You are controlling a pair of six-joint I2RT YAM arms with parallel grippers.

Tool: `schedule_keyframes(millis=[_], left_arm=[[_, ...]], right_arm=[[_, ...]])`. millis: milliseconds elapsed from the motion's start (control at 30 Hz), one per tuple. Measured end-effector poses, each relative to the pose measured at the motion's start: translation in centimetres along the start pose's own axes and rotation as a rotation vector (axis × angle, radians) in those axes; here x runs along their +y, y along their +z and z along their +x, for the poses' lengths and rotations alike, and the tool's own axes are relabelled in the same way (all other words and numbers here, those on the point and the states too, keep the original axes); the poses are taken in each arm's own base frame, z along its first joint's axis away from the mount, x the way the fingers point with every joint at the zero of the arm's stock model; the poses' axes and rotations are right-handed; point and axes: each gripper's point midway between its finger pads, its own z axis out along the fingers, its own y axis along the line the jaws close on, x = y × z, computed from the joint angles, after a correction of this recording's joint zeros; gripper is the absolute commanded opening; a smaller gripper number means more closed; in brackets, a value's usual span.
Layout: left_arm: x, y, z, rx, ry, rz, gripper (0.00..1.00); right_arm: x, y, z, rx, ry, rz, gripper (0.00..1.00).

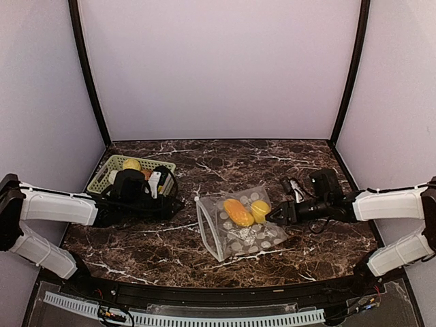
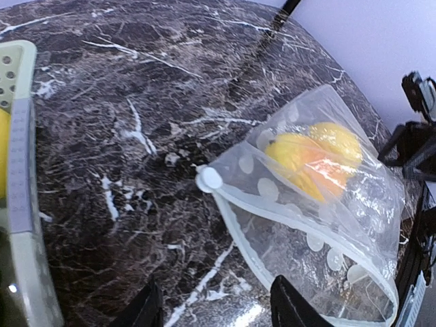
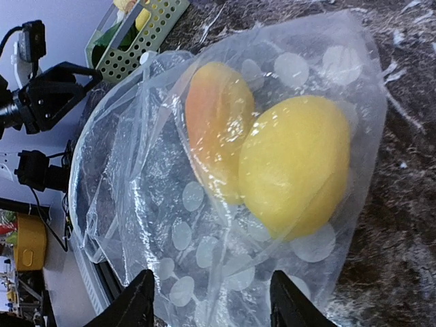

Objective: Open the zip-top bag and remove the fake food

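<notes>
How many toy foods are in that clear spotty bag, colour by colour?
Yellow lemon-like piece: 1
Orange-yellow piece: 1
Total inside the zip-top bag: 2

Zip-top bag (image 1: pixel 240 231): clear, crumpled, pale round dots, lying flat mid-table, a bit nearer the near edge. The whitish zip strip (image 1: pixel 206 230) faces the left edge, with the slider at its far end. Can't tell if it is sealed. Fake food inside, at the bag's far end: an orange-yellow oval piece (image 1: pixel 238 212) touching a yellow lemon-like piece (image 1: pixel 259 210), which is toward the right edge.
</notes>
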Motion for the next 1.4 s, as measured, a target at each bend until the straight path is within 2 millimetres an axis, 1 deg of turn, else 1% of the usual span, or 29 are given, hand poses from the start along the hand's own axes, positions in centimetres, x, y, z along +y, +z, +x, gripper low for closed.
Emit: schedule_keyframes(millis=[133,200,267,333,433,533,667,767,900,933,1000,1033,1067,1167,1300,1400], left_arm=[[-1.7,1.2,2.0,0.056,0.026,0.047,0.5],[-2.3,1.8,2.9,0.081,0.036,0.062,0.48],[-2.8,2.5,3.5,0.102,0.041,0.071,0.46],[-3.1,3.1,3.8,0.113,0.034,0.076,0.44],[-3.2,4.1,4.3,0.132,0.015,0.077,0.43],[-3.4,4.9,4.8,0.144,-0.006,0.083,0.43],[-4.3,6.0,5.4,0.162,-0.018,0.107,0.43],[-5.3,7.2,5.2,0.163,-0.025,0.136,0.43],[-5.9,9.0,4.8,0.155,-0.04,0.155,0.44],[-6.1,9.5,4.8,0.154,-0.045,0.161,0.46],[-6.3,10.2,4.6,0.149,-0.055,0.17,0.49],[-6.4,10.6,4.4,0.145,-0.059,0.175,0.5],[-6.5,10.9,4.2,0.141,-0.062,0.178,0.54],[-6.8,11.6,3.8,0.129,-0.073,0.184,0.59],[-7.3,12.5,2.8,0.106,-0.088,0.199,0.64],[-7.7,13.1,2.4,0.095,-0.1,0.213,0.7]], right_arm=[[-2.2,-1.8,-3.0,-0.082,0.026,0.06,0.62],[-3.0,-2.2,-4.3,-0.107,0.033,0.082,0.63],[-3.3,-2.1,-5.2,-0.111,0.031,0.088,0.64],[-3.5,-1.5,-6.0,-0.103,0.025,0.085,0.65],[-4.0,-0.4,-6.5,-0.08,0.027,0.077,0.68],[-4.4,0.4,-6.4,-0.057,0.038,0.063,0.68],[-5.0,1.5,-6.2,-0.033,0.052,0.044,0.64],[-5.3,2.2,-5.9,-0.019,0.064,0.025,0.62],[-5.4,2.8,-5.7,-0.008,0.077,-0.001,0.55],[-5.5,3.0,-5.6,-0.005,0.084,-0.007,0.53],[-5.6,3.3,-5.5,-0.002,0.088,-0.017,0.46],[-5.7,3.5,-5.4,0.001,0.094,-0.021,0.41],[-5.7,3.6,-5.3,0.004,0.094,-0.027,0.36],[-5.4,3.9,-5.7,-0.006,0.083,-0.057,0.25],[-5.2,4.1,-6.1,-0.019,0.07,-0.083,0.15],[-5.1,4.3,-6.3,-0.026,0.063,-0.094,0.09]])
